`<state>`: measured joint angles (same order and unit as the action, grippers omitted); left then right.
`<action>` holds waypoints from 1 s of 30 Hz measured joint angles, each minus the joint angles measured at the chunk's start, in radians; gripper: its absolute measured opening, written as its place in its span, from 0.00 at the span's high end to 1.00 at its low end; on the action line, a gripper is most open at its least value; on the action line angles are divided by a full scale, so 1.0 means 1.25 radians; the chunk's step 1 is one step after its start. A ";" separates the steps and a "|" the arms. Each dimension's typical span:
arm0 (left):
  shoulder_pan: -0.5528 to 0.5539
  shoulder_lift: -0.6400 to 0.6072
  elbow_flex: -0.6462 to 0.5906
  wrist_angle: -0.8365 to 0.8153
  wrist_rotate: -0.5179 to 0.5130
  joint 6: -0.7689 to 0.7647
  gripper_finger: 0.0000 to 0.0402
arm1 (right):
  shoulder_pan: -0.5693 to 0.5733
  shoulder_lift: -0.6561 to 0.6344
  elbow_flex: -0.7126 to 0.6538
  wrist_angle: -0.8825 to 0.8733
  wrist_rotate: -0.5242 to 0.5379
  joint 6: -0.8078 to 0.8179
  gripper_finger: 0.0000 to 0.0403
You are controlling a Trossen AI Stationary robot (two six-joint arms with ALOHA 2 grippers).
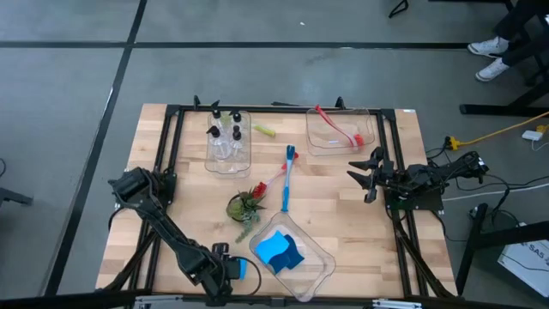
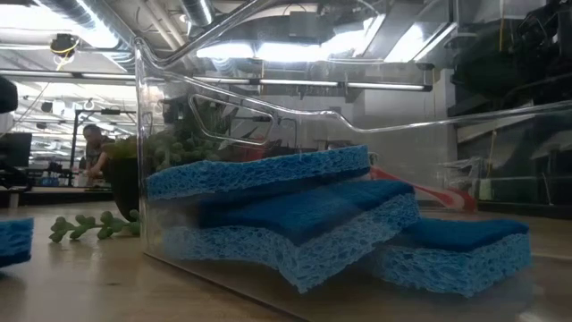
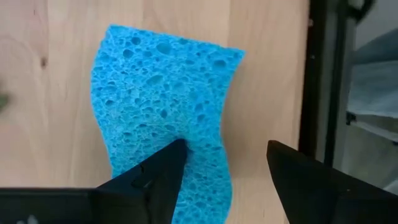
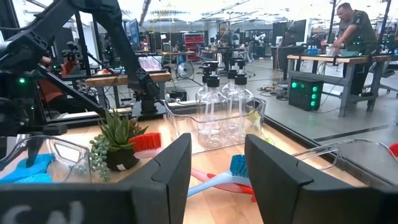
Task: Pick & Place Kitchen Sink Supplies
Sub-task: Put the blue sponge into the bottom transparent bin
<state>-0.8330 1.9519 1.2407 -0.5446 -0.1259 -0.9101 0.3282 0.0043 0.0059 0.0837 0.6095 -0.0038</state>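
A loose blue porous rectangular sponge (image 3: 163, 106) lies on the wooden table (image 3: 37, 93), directly under the left gripper (image 3: 227, 163), its long axis running ahead between the spread, empty fingers. The right gripper (image 1: 367, 174) waits well apart, half open.

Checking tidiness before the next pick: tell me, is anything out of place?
Yes: one blue sponge lies loose on the table outside the bins, under the open left gripper, and a yellow-green brush lies loose beside the bottle bin.
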 joint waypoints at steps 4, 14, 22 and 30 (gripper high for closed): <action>-0.004 0.028 0.001 -0.006 -0.012 -0.018 0.47 | 0.000 0.000 0.000 0.000 0.000 0.000 0.63; -0.001 0.028 0.000 -0.062 -0.058 -0.046 0.85 | 0.000 0.000 0.000 0.000 0.000 0.000 0.63; 0.000 0.009 -0.006 -0.047 -0.045 -0.069 0.99 | 0.000 0.000 0.000 0.000 0.000 -0.001 0.63; 0.009 -0.115 -0.008 -0.037 -0.042 -0.006 0.99 | 0.000 0.000 0.000 0.000 0.000 0.000 0.63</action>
<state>-0.8223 1.8076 1.2304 -0.5904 -0.1780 -0.9173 0.3282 0.0040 0.0059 0.0837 0.6097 -0.0033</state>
